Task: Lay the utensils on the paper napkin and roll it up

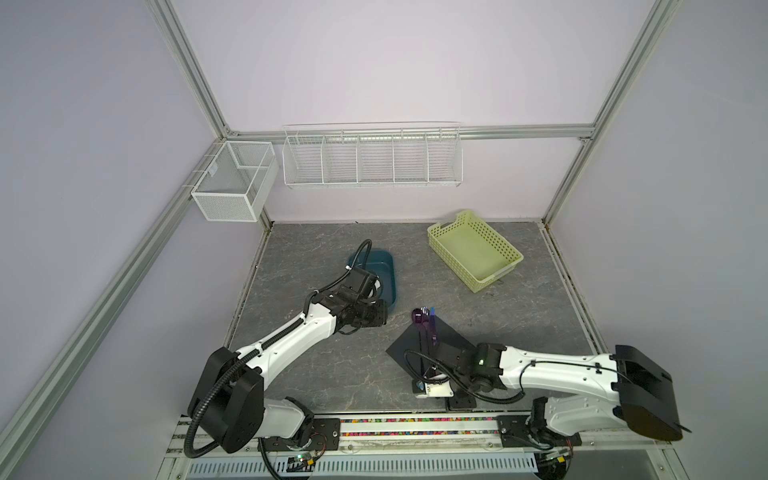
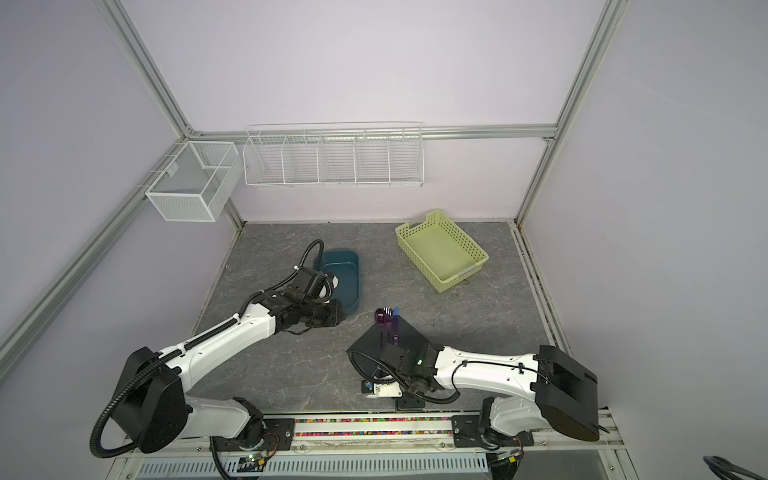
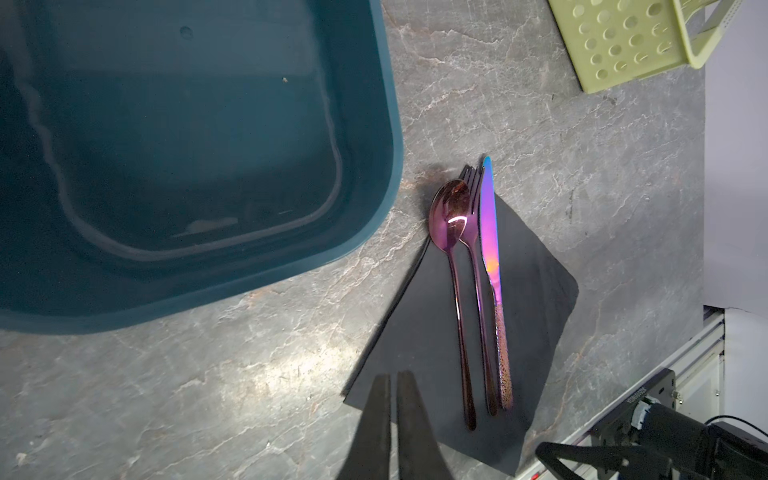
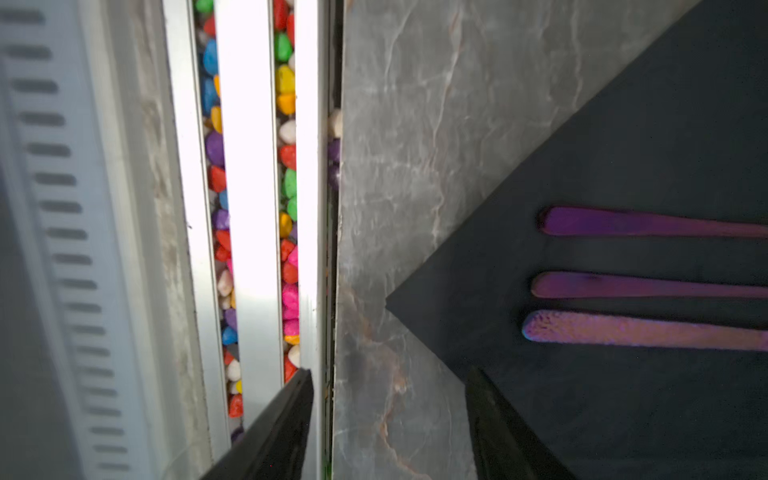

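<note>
The black paper napkin lies diamond-wise on the table, right of centre. On it, side by side, rest the utensils: spoon, fork and knife. Their purple heads stick out past the napkin's far corner, and their handles end short of its near corner. My left gripper hangs shut and empty, left of the napkin by the tub. My right gripper stands open and empty at the napkin's near corner, one finger over the napkin's edge, the other over the front rail.
A teal tub sits just behind the left gripper. A yellow-green perforated basket stands at the back right. White wire racks hang on the back wall. The front rail with coloured pebbles runs close to the napkin.
</note>
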{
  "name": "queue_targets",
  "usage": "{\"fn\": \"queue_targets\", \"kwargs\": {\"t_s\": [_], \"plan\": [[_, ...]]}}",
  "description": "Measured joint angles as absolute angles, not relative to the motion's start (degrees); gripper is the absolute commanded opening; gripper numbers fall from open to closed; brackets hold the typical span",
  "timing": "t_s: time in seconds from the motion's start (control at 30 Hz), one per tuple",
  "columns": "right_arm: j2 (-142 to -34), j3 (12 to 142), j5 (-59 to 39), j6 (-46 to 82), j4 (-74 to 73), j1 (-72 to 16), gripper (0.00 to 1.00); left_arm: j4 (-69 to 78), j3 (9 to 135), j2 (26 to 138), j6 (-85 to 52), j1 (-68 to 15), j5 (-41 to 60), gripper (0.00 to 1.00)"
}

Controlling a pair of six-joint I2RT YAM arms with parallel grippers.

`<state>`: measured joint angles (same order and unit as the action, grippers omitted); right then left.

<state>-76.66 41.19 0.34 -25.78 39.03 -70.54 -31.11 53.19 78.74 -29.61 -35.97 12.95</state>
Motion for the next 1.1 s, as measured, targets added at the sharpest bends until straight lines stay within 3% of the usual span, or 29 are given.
{"fn": "queue_targets", "kwargs": {"t_s": [0.27, 1.1], "plan": [[-81.2, 39.8, 8.8, -26.2, 34.6, -75.5, 0.66, -30.5, 52.2, 78.7, -30.4, -36.0, 13.1, 0.08], [-74.9, 36.9, 13.8, -27.6, 25.5, -76.6, 0.66, -30.5, 52.2, 78.7, -30.4, -36.0, 13.1, 0.08]]}}
